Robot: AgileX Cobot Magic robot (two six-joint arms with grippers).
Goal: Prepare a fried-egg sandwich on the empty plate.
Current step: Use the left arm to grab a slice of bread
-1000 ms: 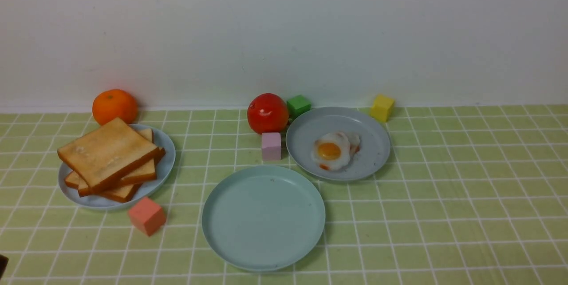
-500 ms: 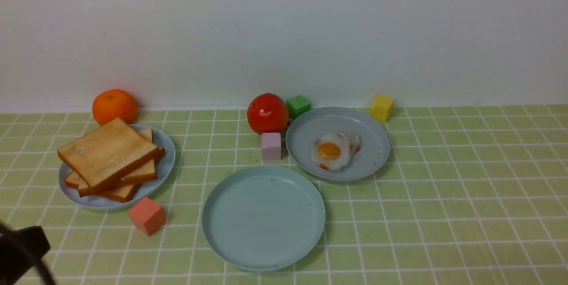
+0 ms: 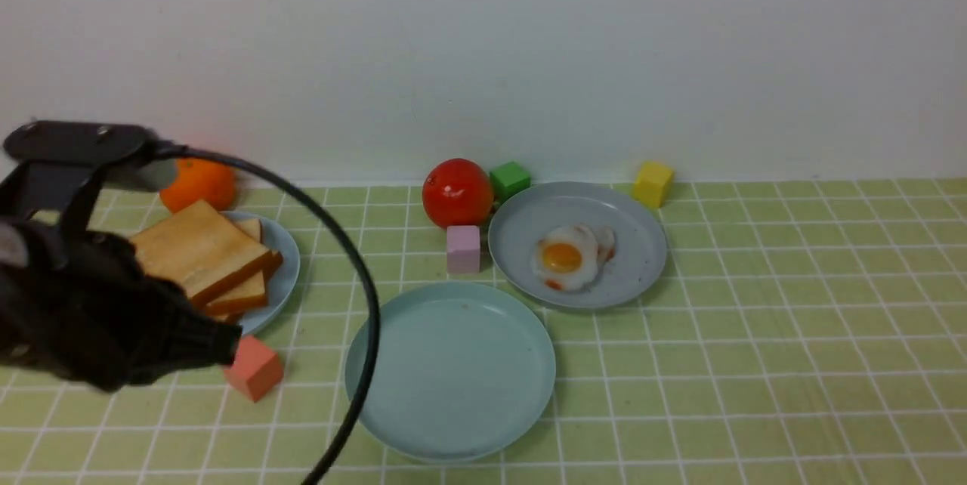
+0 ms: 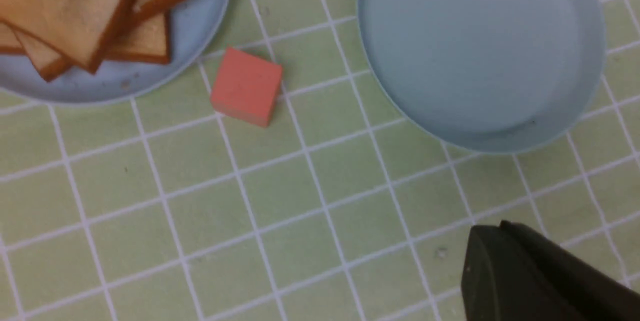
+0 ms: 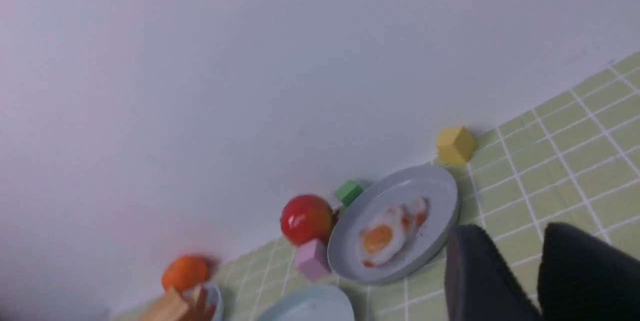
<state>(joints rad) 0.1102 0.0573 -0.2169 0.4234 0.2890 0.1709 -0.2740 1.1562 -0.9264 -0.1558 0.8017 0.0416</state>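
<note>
Several golden toast slices [image 3: 200, 251] are stacked on a grey-blue plate [image 3: 283, 273] at the left; they also show in the left wrist view [image 4: 65, 1]. The fried egg [image 3: 565, 257] lies on another grey-blue plate [image 3: 627, 273] right of centre. The mint plate [image 3: 453, 372] sits empty at front centre. My left gripper [image 3: 227, 341] hangs in front of the toast plate, above the cloth, its jaws together and empty [image 4: 487, 228]. My right gripper [image 5: 520, 233] is outside the front view; its jaws stand apart, empty, short of the egg [image 5: 385, 233].
A coral cube [image 3: 255, 369] lies by the left gripper's tip, between the toast plate and the mint plate. An orange [image 3: 200, 181], tomato [image 3: 455, 193], green cube [image 3: 509, 180], lilac cube [image 3: 462, 248] and yellow cube [image 3: 652, 183] stand near the back wall. The left arm's cable [image 3: 363, 281] arcs over the mint plate's left edge.
My left arm has come up from the lower left corner and forward, and now hides the near left part of the toast plate. Nothing on the table has moved.
</note>
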